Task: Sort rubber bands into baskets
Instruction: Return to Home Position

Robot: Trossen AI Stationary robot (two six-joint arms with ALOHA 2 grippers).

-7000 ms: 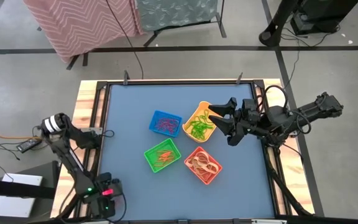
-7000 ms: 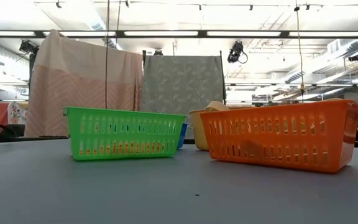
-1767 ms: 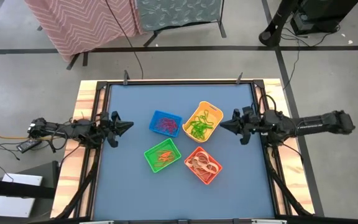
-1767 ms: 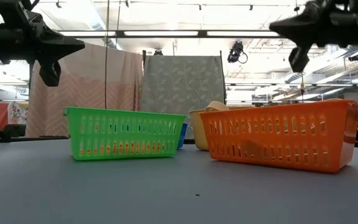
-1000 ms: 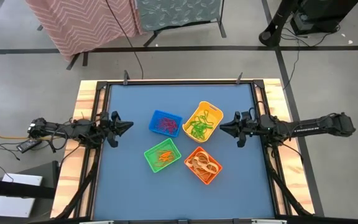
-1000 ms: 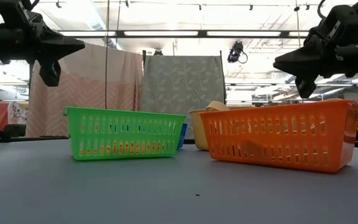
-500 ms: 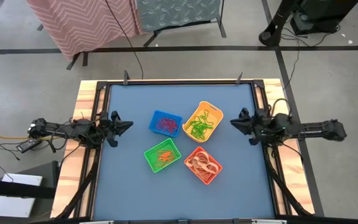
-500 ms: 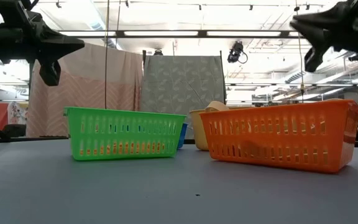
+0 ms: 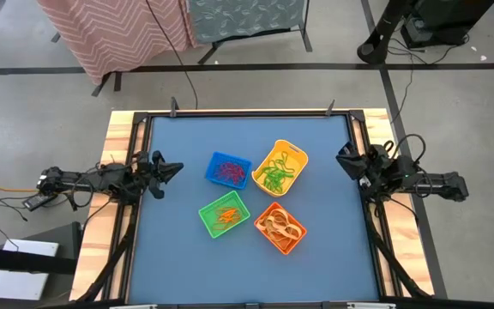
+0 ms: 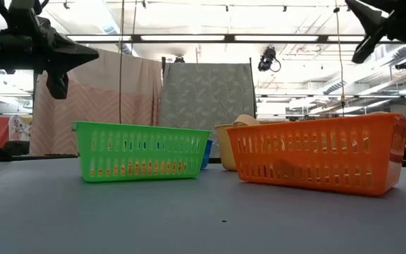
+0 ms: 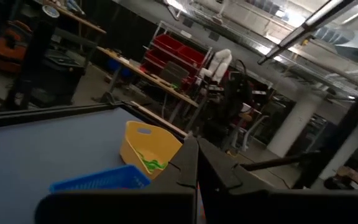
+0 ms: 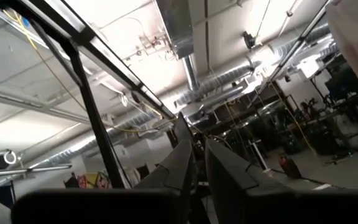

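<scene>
Left tool (image 9: 175, 167) hung over the tabletop's (image 9: 178, 257) left edge, fingers pressed together, nothing in it, pointing toward the baskets. All four baskets sat bunched mid-tabletop: blue basket (image 9: 210, 166) and green basket (image 10: 143, 152) on the left, yellow basket (image 9: 302, 157) and orange basket (image 10: 316, 159) on the right. Rubber bands lay inside them: red ones (image 9: 228, 172) in blue, orange ones (image 9: 224, 216) in green, green ones (image 9: 273, 178) in yellow, pale yellow ones (image 9: 280, 227) in orange. Right tool (image 9: 344, 160) sat raised at the right edge, fingers close together, nothing held.
</scene>
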